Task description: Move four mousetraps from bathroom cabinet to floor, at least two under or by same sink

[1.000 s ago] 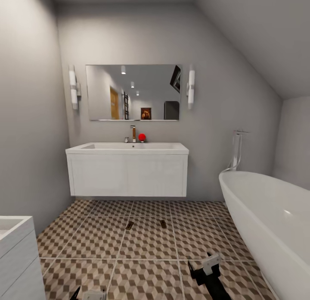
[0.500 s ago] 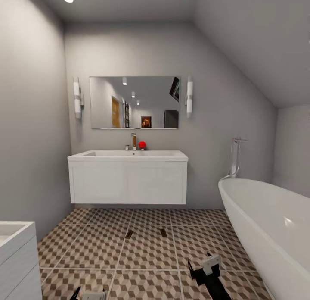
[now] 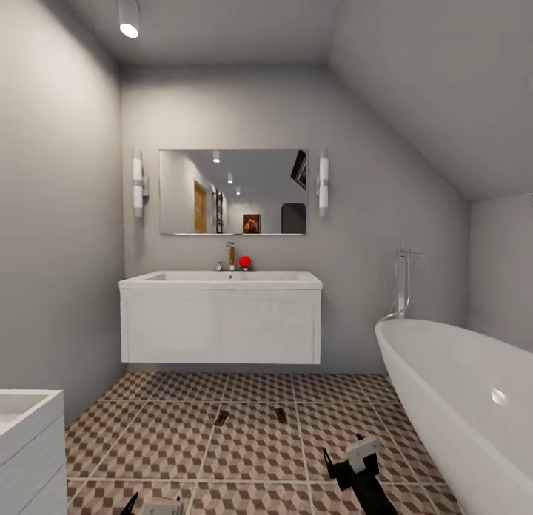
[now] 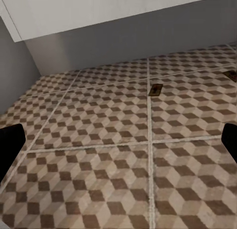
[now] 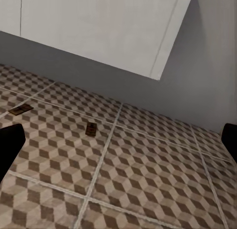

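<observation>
Both grippers (image 4: 118,140) (image 5: 118,140) wide, empty.

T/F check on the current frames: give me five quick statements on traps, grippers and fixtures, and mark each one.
1. Two mousetraps, the left mousetrap and the right mousetrap, lie on the bathroom floor. True.
2. Both lie in front of the bathroom sink. True.
3. The right gripper holds a mousetrap. False: nothing shows between its fingers.
4. A red object sits in the bathtub. False: it is by the tap.
5. The two mousetraps touch. False: they lie apart.
</observation>
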Motion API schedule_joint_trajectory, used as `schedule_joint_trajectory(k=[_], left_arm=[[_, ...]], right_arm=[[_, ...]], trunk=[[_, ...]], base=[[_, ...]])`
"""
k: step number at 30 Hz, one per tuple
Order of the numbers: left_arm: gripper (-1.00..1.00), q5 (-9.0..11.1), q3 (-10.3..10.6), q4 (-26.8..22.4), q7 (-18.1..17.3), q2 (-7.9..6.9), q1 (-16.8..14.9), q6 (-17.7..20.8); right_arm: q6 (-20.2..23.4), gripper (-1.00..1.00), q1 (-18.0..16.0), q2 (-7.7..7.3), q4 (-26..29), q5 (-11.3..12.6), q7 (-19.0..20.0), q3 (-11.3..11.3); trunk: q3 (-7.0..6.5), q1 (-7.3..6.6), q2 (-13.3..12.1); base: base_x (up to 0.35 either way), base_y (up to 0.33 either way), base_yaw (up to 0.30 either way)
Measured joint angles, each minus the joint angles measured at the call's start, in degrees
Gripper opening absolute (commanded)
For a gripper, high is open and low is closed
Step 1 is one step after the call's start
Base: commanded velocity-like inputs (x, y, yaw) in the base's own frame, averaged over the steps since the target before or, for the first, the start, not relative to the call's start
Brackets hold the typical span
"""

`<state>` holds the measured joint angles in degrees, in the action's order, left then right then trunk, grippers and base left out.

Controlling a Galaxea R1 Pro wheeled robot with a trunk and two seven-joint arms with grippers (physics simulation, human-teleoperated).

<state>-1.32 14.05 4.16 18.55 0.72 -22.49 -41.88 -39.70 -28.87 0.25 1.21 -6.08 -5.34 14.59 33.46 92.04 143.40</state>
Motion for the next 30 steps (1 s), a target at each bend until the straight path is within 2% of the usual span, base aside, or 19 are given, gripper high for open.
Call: schedule_joint_trajectory(k=[14,30], left_arm=[[1.0,0.02,0.01,0.0,0.0,0.03,0.0,0.04],[1.0,0.02,0.0,0.0,0.0,0.03,0.0,0.08]], right_arm=[[0.02,1.0,0.0,0.0,0.0,0.0,0.01,0.0],[0.02,1.0,0.0,0.0,0.0,0.0,0.0,0.0]], trunk=[[-3.1,-0.36,-0.19],[-5.98,-3.87,-6.6]], base=[[0.0,0.0,0.0],[0.0,0.0,0.0]])
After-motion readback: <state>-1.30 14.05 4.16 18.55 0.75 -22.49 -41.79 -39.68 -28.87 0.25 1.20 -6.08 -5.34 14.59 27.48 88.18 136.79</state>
